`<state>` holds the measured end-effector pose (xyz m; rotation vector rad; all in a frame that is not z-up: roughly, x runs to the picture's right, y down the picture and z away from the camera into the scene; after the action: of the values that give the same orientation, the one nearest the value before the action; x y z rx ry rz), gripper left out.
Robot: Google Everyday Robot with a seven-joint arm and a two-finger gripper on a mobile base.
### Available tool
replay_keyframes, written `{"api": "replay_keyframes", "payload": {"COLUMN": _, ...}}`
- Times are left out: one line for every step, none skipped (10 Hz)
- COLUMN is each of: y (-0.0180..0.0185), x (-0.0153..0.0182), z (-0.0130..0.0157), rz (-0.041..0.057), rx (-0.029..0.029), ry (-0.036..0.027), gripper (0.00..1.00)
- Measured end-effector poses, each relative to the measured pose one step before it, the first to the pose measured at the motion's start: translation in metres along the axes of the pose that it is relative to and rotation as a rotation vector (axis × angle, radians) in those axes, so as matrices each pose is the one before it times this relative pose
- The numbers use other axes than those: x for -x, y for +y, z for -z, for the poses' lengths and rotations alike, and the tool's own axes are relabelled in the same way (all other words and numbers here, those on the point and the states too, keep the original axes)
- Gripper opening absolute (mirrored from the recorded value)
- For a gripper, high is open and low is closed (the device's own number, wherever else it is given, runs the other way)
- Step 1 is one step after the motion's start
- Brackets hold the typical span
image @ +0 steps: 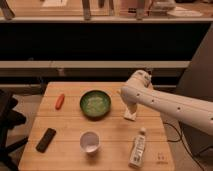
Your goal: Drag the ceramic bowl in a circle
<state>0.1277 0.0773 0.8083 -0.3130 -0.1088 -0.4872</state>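
the ceramic bowl (95,104) sits near the middle of the wooden tabletop (116,134), toward its back edge. the claw (130,114) hangs point-down just right of the bowl, apart from its rim, well above the wood. whether it is spread or pressed together cannot be told. a white cup (90,141) stands in front of the bowl.

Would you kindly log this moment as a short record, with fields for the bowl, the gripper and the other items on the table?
ceramic bowl: upright, mid-back of the wooden table, untouched
gripper: right of the bowl, well above the tabletop, apart from it
white cup: in front of the bowl
orange item: left of the bowl
black object: front left
white tube: front right, lying down
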Motion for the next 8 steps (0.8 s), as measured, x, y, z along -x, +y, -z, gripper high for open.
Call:
{"api": "replay_keyframes", "payload": {"y": -0.00185, "x": 0.00107, "z": -0.00358, "rz": 0.01267, "rx": -0.00111, "ry": -0.00375, "gripper": 0.8}}
{"api": "replay_keyframes", "payload": {"y": -0.00081, "x": 0.0005, "z": -0.00214, "rz": 0.00696, "rx": -0.00083, "ry": -0.00114, "gripper": 0.8}}
{"api": "replay_keyframes", "payload": {"y": -0.0009, "x": 0.00091, "z": -0.0038, "rz": 0.0113, "rx": -0.00217, "ry": -0.00234, "gripper": 0.8}}
{"api": "replay_keyframes", "payload": {"y": -0.001, "x": 0.00107, "z": -0.00352, "rz": 0.01061, "rx": -0.00215, "ry": -0.00282, "gripper": 0.8}}
{"api": "replay_keyframes", "payload": {"y": -0.00068, "x": 0.00125, "z": -0.0023, "rz": 0.00705, "rx": -0.00073, "ry": -0.00327, "gripper": 0.8}}
{"api": "replay_keyframes", "payload": {"y": 0.00029, "x": 0.00166, "z": -0.00254, "rz": 0.00777, "rx": 0.00018, "ry": -0.00468, "gripper": 0.8}}
{"api": "replay_keyframes", "payload": {"y": 0.0001, "x": 0.00104, "z": -0.00261, "rz": 0.0071, "rx": 0.00037, "ry": -0.00451, "gripper": 0.8}}
{"api": "replay_keyframes", "payload": {"y": -0.00029, "x": 0.00105, "z": -0.0016, "rz": 0.00506, "rx": -0.00021, "ry": -0.00334, "gripper": 0.8}}
